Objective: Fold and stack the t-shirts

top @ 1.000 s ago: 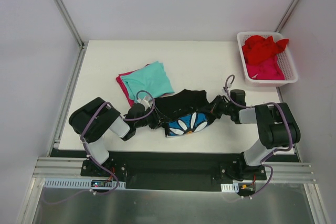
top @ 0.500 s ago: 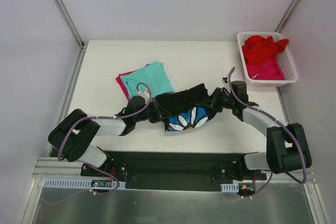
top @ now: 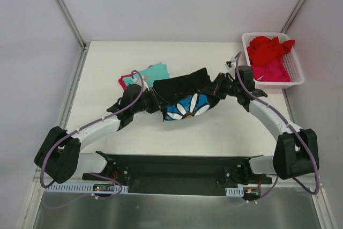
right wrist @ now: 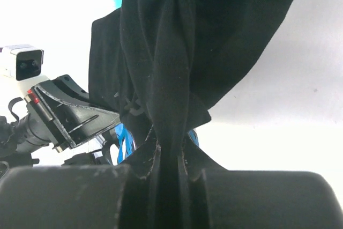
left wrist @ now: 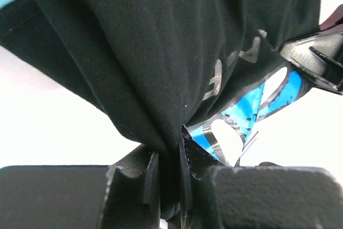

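The black t-shirt (top: pixel 182 88) with a white-and-blue flower print (top: pixel 187 105) hangs bunched between both grippers, above the table's middle. My left gripper (top: pixel 151 98) is shut on its left end, and cloth fills the jaws in the left wrist view (left wrist: pixel 170 159). My right gripper (top: pixel 217 90) is shut on its right end, with a black fold pinched between the pads (right wrist: pixel 169 154). A teal t-shirt (top: pixel 156 72) lies on a pink one (top: pixel 124 81) just behind the left gripper, partly covered by the black cloth.
A white slotted basket (top: pixel 295 67) stands at the back right corner, holding a red shirt (top: pixel 268 47) and a pink shirt (top: pixel 270 72). Metal frame posts rise at both back corners. The arm bases sit at the near edge.
Both arms have stretched away from their bases, carrying the black t-shirt toward the far side and partly over the teal shirt. The left gripper tightened on the cloth.
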### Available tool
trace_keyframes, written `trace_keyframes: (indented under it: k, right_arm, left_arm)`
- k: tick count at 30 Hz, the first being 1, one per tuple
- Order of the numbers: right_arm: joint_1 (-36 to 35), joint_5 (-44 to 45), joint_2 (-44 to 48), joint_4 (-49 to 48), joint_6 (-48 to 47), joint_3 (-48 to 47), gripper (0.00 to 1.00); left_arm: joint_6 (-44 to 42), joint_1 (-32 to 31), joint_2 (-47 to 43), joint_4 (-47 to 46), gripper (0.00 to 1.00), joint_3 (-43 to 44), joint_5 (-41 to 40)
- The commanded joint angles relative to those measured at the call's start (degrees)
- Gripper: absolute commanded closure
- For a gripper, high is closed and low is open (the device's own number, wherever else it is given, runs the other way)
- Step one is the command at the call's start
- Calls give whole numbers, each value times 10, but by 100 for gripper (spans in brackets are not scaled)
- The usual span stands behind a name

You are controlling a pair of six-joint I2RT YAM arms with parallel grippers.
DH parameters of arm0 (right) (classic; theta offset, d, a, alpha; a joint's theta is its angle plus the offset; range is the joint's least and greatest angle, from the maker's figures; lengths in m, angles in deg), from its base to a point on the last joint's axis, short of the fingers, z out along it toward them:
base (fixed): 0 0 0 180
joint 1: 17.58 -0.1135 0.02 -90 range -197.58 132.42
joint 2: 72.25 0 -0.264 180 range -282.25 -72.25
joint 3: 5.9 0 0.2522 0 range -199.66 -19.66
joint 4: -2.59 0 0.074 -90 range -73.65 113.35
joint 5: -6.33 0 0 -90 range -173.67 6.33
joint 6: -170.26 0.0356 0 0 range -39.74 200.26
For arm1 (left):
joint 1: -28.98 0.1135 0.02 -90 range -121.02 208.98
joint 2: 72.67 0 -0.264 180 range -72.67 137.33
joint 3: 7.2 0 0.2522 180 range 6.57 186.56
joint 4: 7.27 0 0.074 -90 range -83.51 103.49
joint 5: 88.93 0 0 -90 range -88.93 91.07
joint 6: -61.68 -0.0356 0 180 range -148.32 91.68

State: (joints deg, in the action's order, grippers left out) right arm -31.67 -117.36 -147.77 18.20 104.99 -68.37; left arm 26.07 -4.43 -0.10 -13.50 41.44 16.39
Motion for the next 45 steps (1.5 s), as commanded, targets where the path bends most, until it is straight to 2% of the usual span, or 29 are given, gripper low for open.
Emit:
trace_keyframes:
  k: [1,12,24,28,35,41,45]
  right_arm:
    - [-13,-34,-39,11,-5,-92,99]
    - [-38,-111,-211,52,-21,-294,99]
    - [-80,-164,-363,26,-18,-441,99]
    - [-89,-197,-418,-7,1,-507,99]
    - [-99,-238,-512,-2,17,-676,99]
    - [-101,-252,-546,-4,29,-722,99]
    - [-106,-255,-556,-16,33,-674,99]
  left_arm:
    - [-30,47,-31,38,100,44,-20]
    - [-75,142,-22,85,100,110,29]
    - [-119,207,17,90,100,146,60]
    - [-140,232,55,87,100,185,84]
    - [-169,279,95,93,100,264,104]
    - [-191,309,106,107,100,307,115]
    - [-194,323,103,101,100,277,114]
